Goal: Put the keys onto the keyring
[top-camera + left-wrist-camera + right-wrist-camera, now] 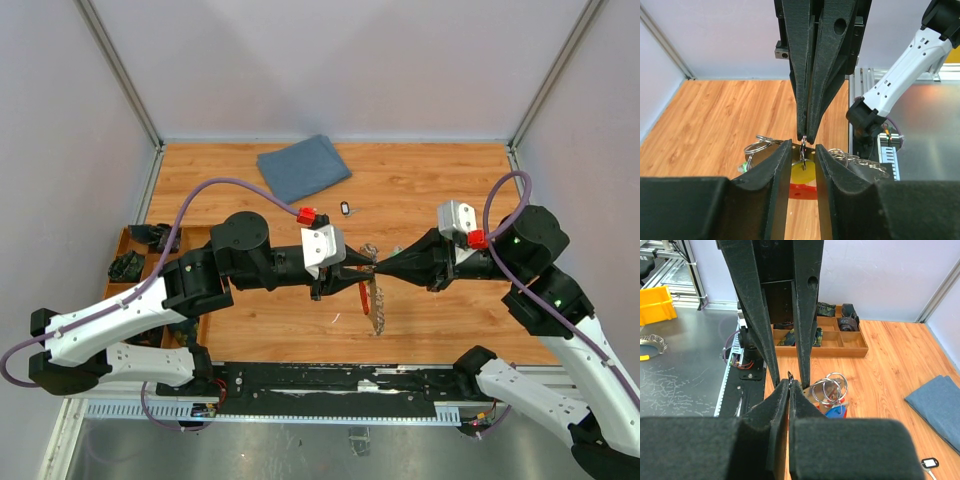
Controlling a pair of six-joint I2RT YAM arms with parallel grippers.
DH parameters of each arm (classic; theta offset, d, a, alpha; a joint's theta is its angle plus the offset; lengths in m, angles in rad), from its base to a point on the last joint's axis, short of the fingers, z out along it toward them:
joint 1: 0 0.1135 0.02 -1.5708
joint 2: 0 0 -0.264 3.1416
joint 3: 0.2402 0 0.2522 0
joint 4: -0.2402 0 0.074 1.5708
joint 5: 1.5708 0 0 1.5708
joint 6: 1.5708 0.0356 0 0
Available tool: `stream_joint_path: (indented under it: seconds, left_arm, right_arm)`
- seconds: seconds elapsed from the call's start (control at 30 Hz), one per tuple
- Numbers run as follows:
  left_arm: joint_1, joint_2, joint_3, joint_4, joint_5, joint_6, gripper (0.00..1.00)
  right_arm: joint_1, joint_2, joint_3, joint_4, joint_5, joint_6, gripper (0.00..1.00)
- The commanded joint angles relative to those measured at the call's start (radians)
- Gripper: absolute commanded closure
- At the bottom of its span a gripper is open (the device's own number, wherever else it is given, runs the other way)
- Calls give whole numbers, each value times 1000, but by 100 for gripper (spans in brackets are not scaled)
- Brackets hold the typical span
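Right gripper (789, 386) jaws pinch a thin ring (790, 375) — left gripper (803, 149) jaws narrowly apart

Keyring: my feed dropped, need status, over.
Right pincer shut on keyring link. Left pincer tip to tip, jaws slightly apart, grip unclear. Yellow key, blue key bunched there. Nothing blocking.
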Motion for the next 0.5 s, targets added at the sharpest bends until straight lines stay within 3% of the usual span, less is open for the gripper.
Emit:
stream_joint_path:
  seconds: [0.0, 0.23, 0.47]
  left_arm:
    - [-9, -4, -9, 20, -8, -1, 69]
    - [-9, -6, -15, 20, -15, -3, 73]
    - [-9, -3, -14, 32, 0, -8, 91]
  right_arm:
    - [12, -19, 7, 50, -16, 9, 100]
    - [11, -22, 12, 53, -18, 14, 100]
    - [11, -23, 0, 64, -18, 23, 100]
